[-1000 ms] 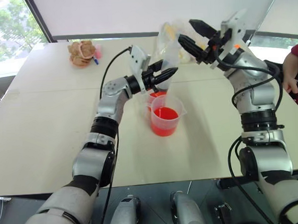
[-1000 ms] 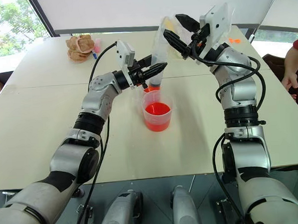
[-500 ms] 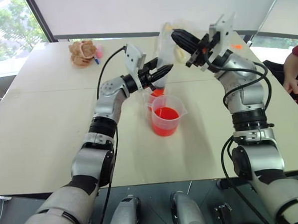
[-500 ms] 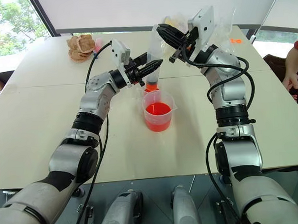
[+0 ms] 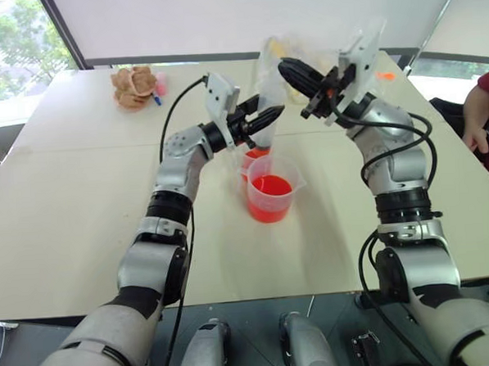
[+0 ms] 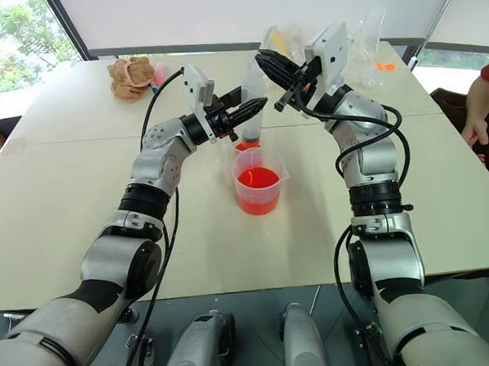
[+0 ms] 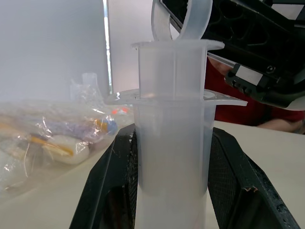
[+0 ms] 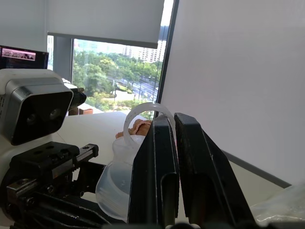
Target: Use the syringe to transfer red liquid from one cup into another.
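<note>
The syringe (image 5: 268,77) stands upright over the rear cup (image 5: 254,156), its tip down inside the cup. My left gripper (image 5: 272,116) is shut on the clear barrel (image 7: 174,143), one black finger (image 7: 112,181) on each side. My right gripper (image 5: 288,66) is shut at the top of the syringe, with the band of the plunger's ring (image 8: 143,112) in the slit between its fingers (image 8: 159,157). The front cup (image 5: 272,200) stands just before the rear one and holds the red liquid (image 5: 271,186). Red also shows in the rear cup.
Clear plastic bags (image 6: 360,42) with small items lie at the table's back, behind the syringe. A brown lump (image 5: 134,85) sits at the back left. A person in red (image 5: 487,109) stands at the table's right edge.
My right gripper has come left and down from beside the syringe to the plunger's ring and has shut there. The left gripper has shifted slightly left, and the cups have kept still.
</note>
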`<state>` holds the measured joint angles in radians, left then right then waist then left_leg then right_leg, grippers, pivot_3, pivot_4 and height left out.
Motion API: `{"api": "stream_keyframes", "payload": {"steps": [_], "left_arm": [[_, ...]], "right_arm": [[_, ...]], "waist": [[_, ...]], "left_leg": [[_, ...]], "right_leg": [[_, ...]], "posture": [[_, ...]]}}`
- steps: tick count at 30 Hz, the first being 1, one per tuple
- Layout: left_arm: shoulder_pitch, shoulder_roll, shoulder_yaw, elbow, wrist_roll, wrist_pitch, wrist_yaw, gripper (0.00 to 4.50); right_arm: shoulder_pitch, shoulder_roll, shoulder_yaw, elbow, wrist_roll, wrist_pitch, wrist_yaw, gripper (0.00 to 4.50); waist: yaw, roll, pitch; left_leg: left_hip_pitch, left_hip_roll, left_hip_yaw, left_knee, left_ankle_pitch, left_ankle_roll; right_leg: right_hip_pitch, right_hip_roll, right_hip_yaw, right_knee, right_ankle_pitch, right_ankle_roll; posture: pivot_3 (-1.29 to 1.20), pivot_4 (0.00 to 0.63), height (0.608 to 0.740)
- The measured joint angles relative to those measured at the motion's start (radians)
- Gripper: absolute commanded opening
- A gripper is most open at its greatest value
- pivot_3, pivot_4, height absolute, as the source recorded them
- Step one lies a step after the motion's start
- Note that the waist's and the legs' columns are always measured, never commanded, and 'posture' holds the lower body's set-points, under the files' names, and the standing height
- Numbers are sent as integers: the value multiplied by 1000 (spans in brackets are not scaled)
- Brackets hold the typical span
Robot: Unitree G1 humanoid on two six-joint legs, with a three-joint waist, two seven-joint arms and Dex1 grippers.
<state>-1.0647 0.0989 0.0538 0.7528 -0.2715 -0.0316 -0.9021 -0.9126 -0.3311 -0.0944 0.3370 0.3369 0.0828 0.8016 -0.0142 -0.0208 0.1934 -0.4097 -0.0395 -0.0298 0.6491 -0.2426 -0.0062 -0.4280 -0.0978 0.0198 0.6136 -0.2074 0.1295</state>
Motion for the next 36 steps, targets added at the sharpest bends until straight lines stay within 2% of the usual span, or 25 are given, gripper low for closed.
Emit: {"api": "stream_keyframes", "payload": {"steps": [16,19,25,31,36], "left_arm": [[0,7,1,0,0,0,0,1387],[-1,7,7,0,0,0,13,1387],[-25,8,48,-1,-3,1,61,1387],[-25,-6,36,-94,-17,62,51,1387],[-24,3,39,-285,-93,204,58,1387]], "right_arm": [[14,20,0,0,-20,0,-9,11],[17,25,0,-5,-17,3,-9,971],[51,46,23,-85,7,56,19,3904],[121,-2,-27,-273,101,186,-21,3904],[297,-97,-127,-421,238,385,-71,3904]], "waist": [[0,0,0],[-1,0,0],[1,1,0],[5,1,0],[3,0,0]], "left_leg": [[0,0,0,0,0,0],[0,0,0,0,0,0],[0,0,0,0,0,0],[-1,0,-1,0,0,0],[-1,0,-2,0,0,0]], "right_leg": [[0,0,0,0,0,0],[0,0,0,0,0,0],[-1,0,0,1,0,0],[-1,0,0,0,0,0],[0,0,0,0,0,0]], "posture": [[0,150,737],[0,150,737],[0,150,737],[0,150,737],[0,150,737]]}}
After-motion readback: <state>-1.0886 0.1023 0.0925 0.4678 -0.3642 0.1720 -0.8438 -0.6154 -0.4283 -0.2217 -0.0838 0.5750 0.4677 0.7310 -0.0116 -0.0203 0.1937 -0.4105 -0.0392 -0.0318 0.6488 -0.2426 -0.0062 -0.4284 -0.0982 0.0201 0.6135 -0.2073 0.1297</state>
